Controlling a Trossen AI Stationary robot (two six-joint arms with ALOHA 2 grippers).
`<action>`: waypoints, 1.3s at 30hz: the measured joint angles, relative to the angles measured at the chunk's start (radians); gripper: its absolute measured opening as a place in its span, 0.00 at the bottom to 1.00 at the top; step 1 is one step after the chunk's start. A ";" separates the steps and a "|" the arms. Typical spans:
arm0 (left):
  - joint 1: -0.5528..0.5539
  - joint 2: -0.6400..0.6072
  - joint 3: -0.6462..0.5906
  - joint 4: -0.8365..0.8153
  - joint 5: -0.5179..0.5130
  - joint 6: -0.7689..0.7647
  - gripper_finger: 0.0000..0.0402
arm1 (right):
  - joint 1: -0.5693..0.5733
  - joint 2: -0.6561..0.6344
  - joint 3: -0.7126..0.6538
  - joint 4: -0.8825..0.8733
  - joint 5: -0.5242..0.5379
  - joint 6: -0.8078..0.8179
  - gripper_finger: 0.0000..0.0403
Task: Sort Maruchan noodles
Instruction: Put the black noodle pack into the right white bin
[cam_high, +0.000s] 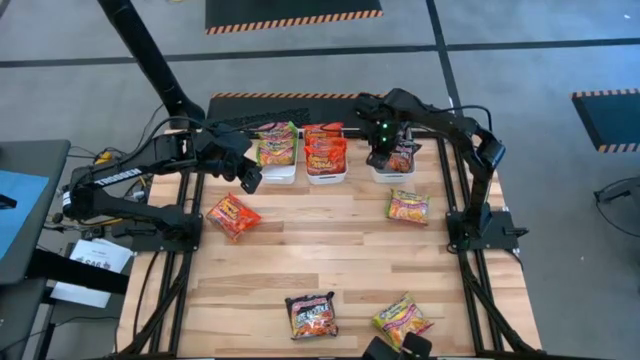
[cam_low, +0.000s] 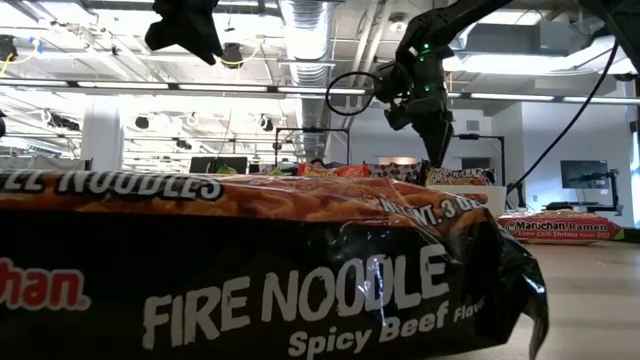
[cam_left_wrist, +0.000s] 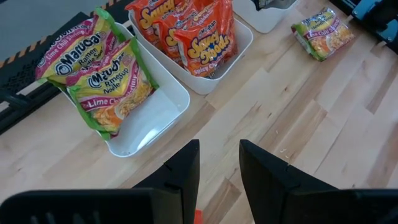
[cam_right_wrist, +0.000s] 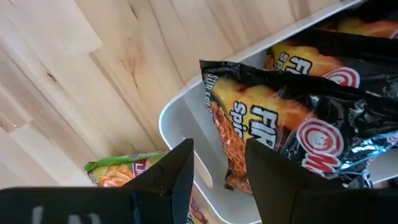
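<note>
Black packets: shiny black-and-orange Maruchan noodle packets (cam_right_wrist: 292, 118) lie in the right white plastic bin (cam_right_wrist: 180, 106). One reads "FIRE" and "Spi".
Black packet up close: another shiny black packet (cam_low: 250, 270) lies at the near edge of the worktop and fills the low view. It reads "FIRE NOODLE Spicy Beef Flavor".
Red packets in bin: red-orange packets (cam_left_wrist: 199, 37) stand packed in the middle white bin (cam_left_wrist: 239, 53). They read "Saucy Noodles".
Green packets in bin: two green-and-yellow packets (cam_left_wrist: 102, 78) lean in the left white bin (cam_left_wrist: 165, 109). They read "Maruchan Ramen Noodles" and "Lime Chili".
Loose packets: a red-orange packet (cam_high: 232, 216) lies on the left side of the worktop. A green-yellow one (cam_high: 408, 206) lies near the right bin. Another green-yellow one (cam_high: 402, 320) lies at the near edge, beside the black packet.
Right gripper (cam_high: 380, 152): it hangs just over the right bin. Its jaws stand a little apart and hold nothing.
Left gripper (cam_high: 247, 178): it hangs over the bare wood, just in front of the left bin. Its jaws stand a little apart and hold nothing.
Worktop: light wooden boards (cam_high: 330, 250) with the three bins in a row at the far edge.
</note>
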 joint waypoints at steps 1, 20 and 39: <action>0.000 0.000 0.000 0.000 0.000 0.000 0.24 | 0.000 0.000 0.000 0.000 0.000 0.000 0.42; 0.000 0.000 0.000 0.000 -0.050 -0.029 0.24 | 0.000 0.000 0.000 0.055 0.000 -0.008 0.41; 0.000 0.000 0.000 0.000 -0.052 -0.056 0.24 | 0.000 0.000 -0.048 0.116 -0.026 -0.004 0.16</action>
